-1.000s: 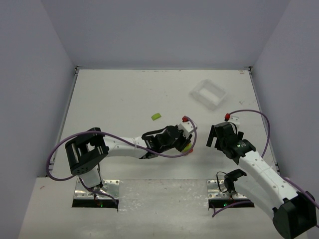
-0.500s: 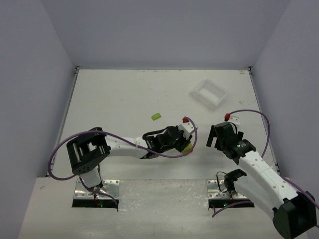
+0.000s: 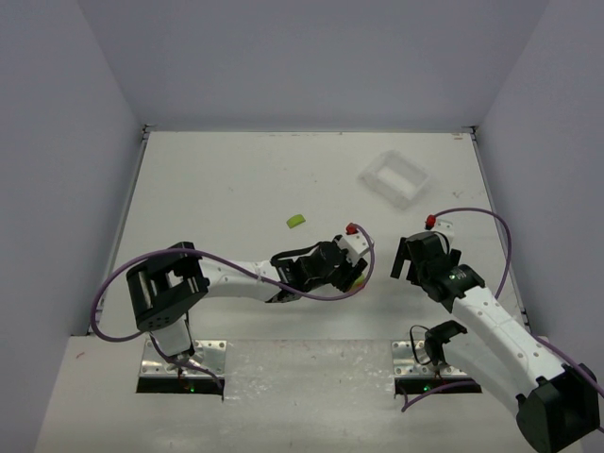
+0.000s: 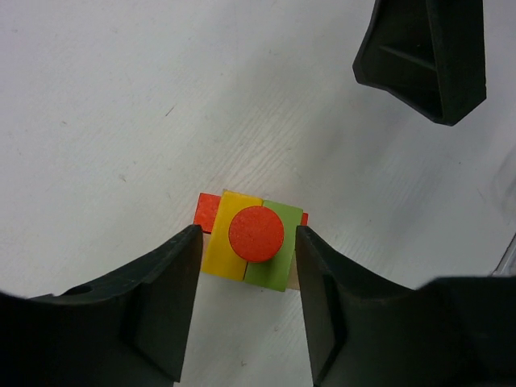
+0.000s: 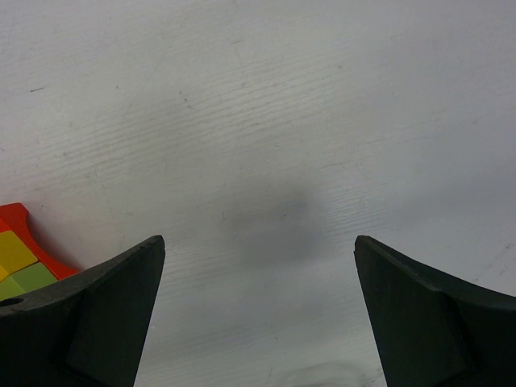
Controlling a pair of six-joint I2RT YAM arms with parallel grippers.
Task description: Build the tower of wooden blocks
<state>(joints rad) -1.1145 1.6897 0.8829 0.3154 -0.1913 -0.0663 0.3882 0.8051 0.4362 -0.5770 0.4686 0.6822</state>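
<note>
Red-topped wood block tower [image 4: 255, 234] sits between the released left tool's [image 4: 248, 242] fingers [image 4: 161, 298], mostly hidden overhead.

Wood block tower [image 4: 250, 243] upright; red disc [image 4: 255, 233] topmost.

Wood block tower [image 4: 254, 242]: red, yellow, green, orange.

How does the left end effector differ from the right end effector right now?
The left end effector straddles the multicolour wood block tower; the right end effector spans only white table. The left's fingers look closer together than the right's. Both have black fingers, parted.
</note>
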